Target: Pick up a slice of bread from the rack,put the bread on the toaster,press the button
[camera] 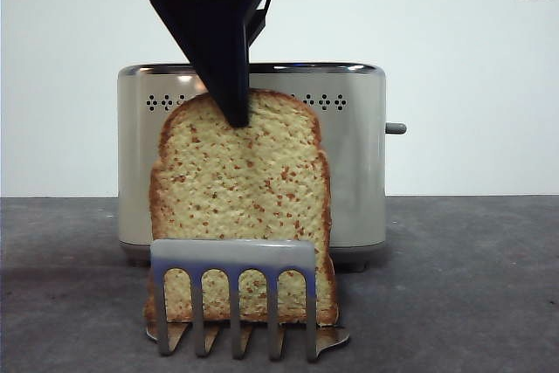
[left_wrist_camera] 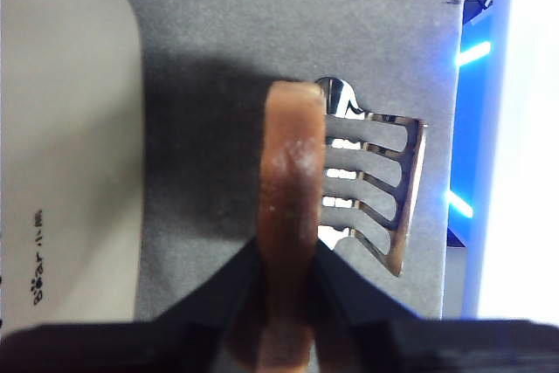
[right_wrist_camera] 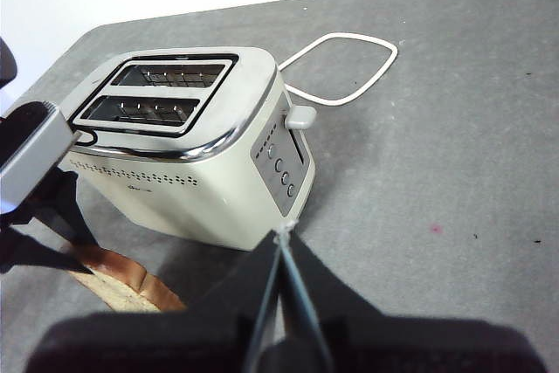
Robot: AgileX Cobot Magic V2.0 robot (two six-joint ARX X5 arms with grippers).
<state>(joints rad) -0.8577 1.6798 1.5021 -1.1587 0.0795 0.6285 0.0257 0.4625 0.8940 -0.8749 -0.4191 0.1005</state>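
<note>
One slice of bread [camera: 240,207] stands in the rack [camera: 233,294] before the toaster [camera: 354,163], pinched at its top. Left wrist view: left gripper [left_wrist_camera: 286,261] clamps the crust. Right wrist view: right gripper [right_wrist_camera: 284,255] waits closed; toasting and the button [right_wrist_camera: 300,115] remain.

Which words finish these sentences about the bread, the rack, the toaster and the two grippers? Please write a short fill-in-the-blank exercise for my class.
1. The left gripper is shut on the top edge of the ____.
2. The slice of bread stands upright in the steel ____.
3. Behind the rack, the toaster has ____ open slots on top.
4. The right gripper holds ____.

Missing words: slice of bread; rack; two; nothing
</note>
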